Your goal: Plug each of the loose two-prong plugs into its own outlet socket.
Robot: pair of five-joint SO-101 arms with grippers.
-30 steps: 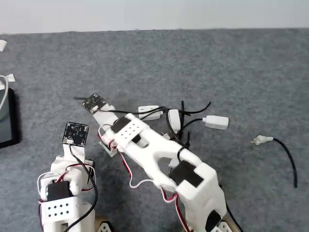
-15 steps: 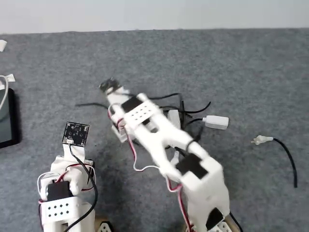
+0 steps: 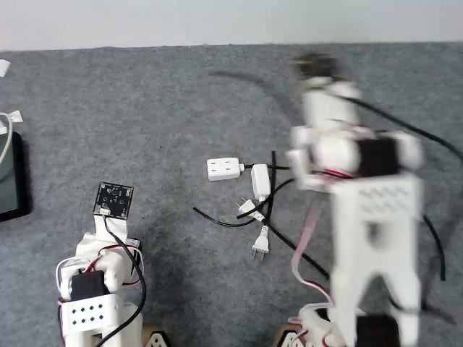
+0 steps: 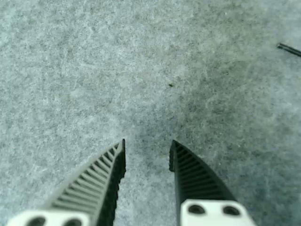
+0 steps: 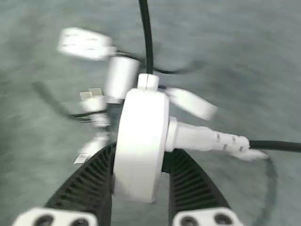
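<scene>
My right gripper [image 5: 141,149] is shut on a white outlet socket [image 5: 140,141], whose black cord runs away from it. A white plug [image 5: 202,136] with its own black cord appears to sit in that socket's side. In the high view my right arm [image 3: 347,155] is raised over the right half of the carpet. A white socket block [image 3: 223,168] and a second white socket [image 3: 260,181] lie mid-table. Two loose two-prong plugs [image 3: 249,210] [image 3: 260,246] lie just in front of them. My left gripper [image 4: 147,143] hangs open over bare carpet, its arm [image 3: 98,267] at the front left.
Grey carpet [image 3: 145,108] covers the table. Black cords [image 3: 217,218] tangle around the sockets, and another cord [image 3: 434,238] trails at the right. A dark flat device [image 3: 9,181] lies at the left edge. A pale wall [image 3: 231,22] runs along the back.
My right arm has swung from the left-centre of the table across to the right and risen, uncovering the two loose plugs. The left arm has not moved.
</scene>
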